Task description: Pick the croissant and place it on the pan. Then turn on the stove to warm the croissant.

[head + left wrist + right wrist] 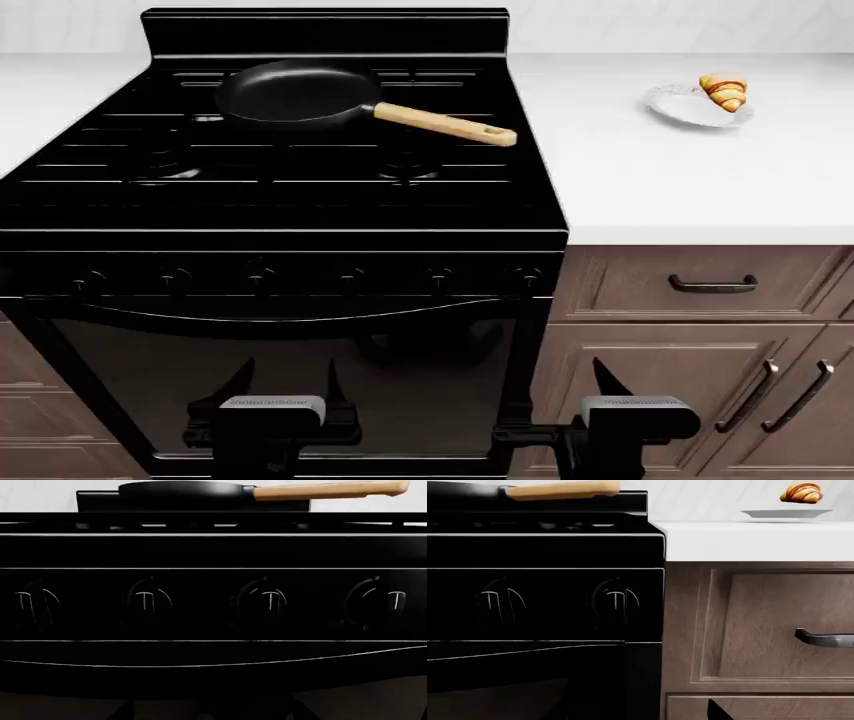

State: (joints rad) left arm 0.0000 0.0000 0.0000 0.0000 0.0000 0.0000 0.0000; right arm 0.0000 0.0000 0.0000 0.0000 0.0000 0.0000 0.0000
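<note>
Head view: golden-brown ridged croissant (725, 91) on white plate (681, 106).

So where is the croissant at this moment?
In the head view the croissant sits on a white plate on the countertop, right of the stove.

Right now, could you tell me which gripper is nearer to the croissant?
The right. The right gripper hangs low before the wooden cabinets, below the counter holding the croissant on its plate. The left gripper hangs before the oven door, farther off.
</note>
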